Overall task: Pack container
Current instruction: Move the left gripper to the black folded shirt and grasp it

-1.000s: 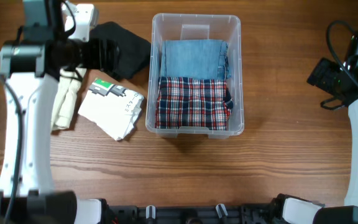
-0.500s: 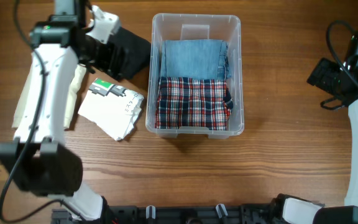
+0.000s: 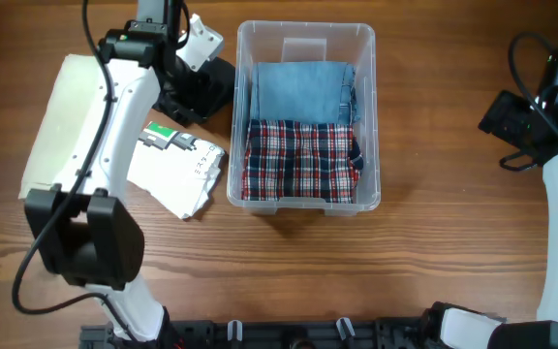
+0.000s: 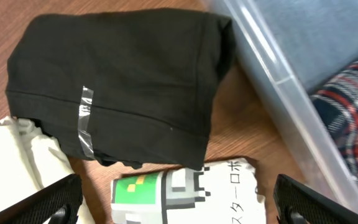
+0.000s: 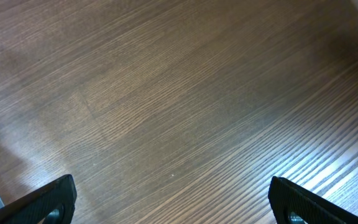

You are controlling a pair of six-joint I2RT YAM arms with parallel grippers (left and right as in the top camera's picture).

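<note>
While my left jaws and my right jaws both hang released and empty, I judge the packing a little under halfway done. Three folded garments lie on the counter [image 3: 434,271] at the overhead's left: one cream garment [image 4: 11,155], seen by my left wrist and the overhead, one black garment [image 4: 117,81] and one white printed T-shirt [image 3: 177,174]. At upper centre the one clear container [image 3: 305,34] holds two: one denim piece [image 3: 298,89] and one plaid shirt [image 3: 298,160].

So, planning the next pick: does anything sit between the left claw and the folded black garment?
Nothing visible does. The open left claw hovers right above the black garment, its top bare but for a tape strip.
</note>
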